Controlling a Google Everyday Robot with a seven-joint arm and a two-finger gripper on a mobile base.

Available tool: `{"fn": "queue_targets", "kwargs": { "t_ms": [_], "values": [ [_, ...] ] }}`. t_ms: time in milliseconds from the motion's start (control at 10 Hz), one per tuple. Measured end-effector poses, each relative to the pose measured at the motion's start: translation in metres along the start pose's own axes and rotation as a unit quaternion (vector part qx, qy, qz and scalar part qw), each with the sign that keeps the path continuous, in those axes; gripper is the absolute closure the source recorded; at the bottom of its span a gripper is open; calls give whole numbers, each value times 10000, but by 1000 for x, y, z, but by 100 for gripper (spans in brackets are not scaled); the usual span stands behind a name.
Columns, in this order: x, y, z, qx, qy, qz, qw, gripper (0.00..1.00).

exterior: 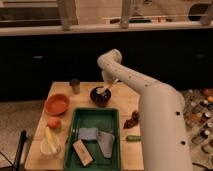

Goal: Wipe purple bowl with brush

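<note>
Light wooden table (125, 100). Wide orange bowl (56, 104) at left, small dark cup (75, 86) behind it. Round orange fruit (53, 122) in front of that bowl, pale yellow item (49, 145) nearer still. Green rectangular tray (95, 111) at centre holds a grey-blue pad (88, 133), a grey wedge-shaped piece (105, 142) and a tan rectangular block (82, 152). Right of the tray: a dark red-brown clump (132, 120) and a small green vegetable (133, 138).

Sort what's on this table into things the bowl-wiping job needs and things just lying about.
For the job:
purple bowl
brush, its pale head over the bowl
gripper, at the bowl's right rim

Lying about:
orange bowl
small dark cup
green tray holding a tan block and grey pieces
orange fruit
green vegetable
</note>
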Motion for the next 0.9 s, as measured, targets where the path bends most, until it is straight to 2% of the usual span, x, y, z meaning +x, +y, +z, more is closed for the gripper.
{"fn": "queue_targets", "kwargs": {
  "t_ms": [200,400,700,900],
  "values": [
    [-19,-16,1,86,-66,-231,9997,100],
    [-29,-17,0,130,-152,-441,9988,100],
    [-39,4,-3,127,-272,-627,9976,100],
    [-26,30,-7,62,-260,-540,9982,100]
  ]
}}
